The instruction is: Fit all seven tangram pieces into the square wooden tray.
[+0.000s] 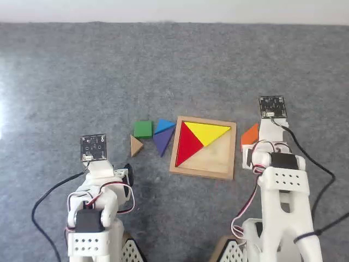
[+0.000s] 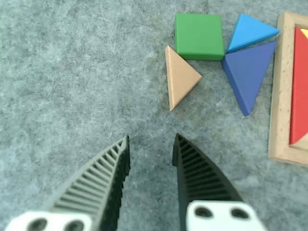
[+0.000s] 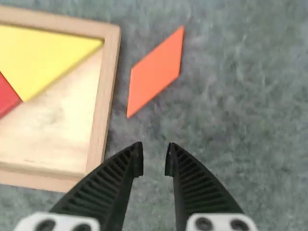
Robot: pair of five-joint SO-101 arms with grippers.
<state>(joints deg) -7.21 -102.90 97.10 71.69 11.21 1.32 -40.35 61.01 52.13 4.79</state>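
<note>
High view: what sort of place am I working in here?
Probably a lab or hobby test bench: a grey felt-like mat against a plain white wall, a tangram tray, and the small left arm and right arm.

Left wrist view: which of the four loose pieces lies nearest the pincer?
The tan triangle. The green square, light blue triangle and dark blue triangle all lie farther from the left pincer.

Lab tabletop, grey felt mat (image 1: 82, 71), white wall (image 1: 174, 10)
</note>
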